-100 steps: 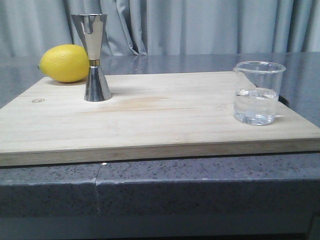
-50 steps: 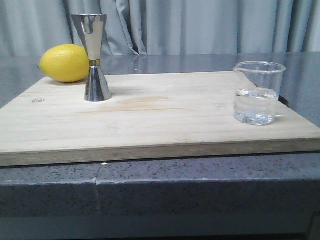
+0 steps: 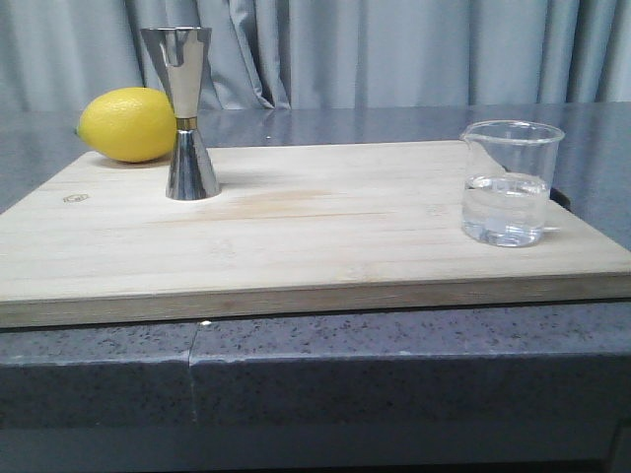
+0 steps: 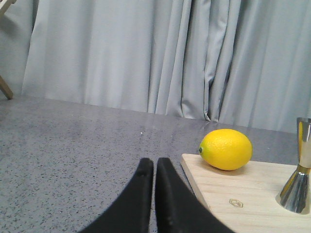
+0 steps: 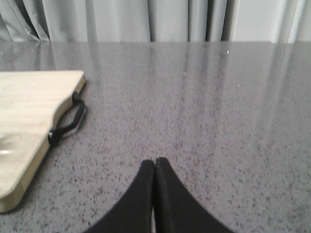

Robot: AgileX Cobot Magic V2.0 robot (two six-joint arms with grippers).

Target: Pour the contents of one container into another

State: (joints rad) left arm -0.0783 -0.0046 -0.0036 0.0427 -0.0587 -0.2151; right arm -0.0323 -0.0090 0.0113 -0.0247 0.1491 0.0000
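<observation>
A clear glass beaker (image 3: 510,183) holding clear liquid stands upright at the right end of the wooden board (image 3: 315,236). The steel hourglass jigger (image 3: 187,113) with a gold waist band stands upright at the board's far left, and its lower part (image 4: 297,179) also shows in the left wrist view. My left gripper (image 4: 154,164) is shut with nothing in it, over the grey counter left of the board. My right gripper (image 5: 154,163) is shut and empty over the counter right of the board. Neither gripper appears in the front view.
A yellow lemon (image 3: 128,124) lies at the board's far left corner behind the jigger, seen too as the lemon (image 4: 226,149) in the left wrist view. A black cord loop (image 5: 68,121) hangs at the board's right edge. Grey curtains (image 3: 394,49) hang behind the speckled counter (image 3: 394,365).
</observation>
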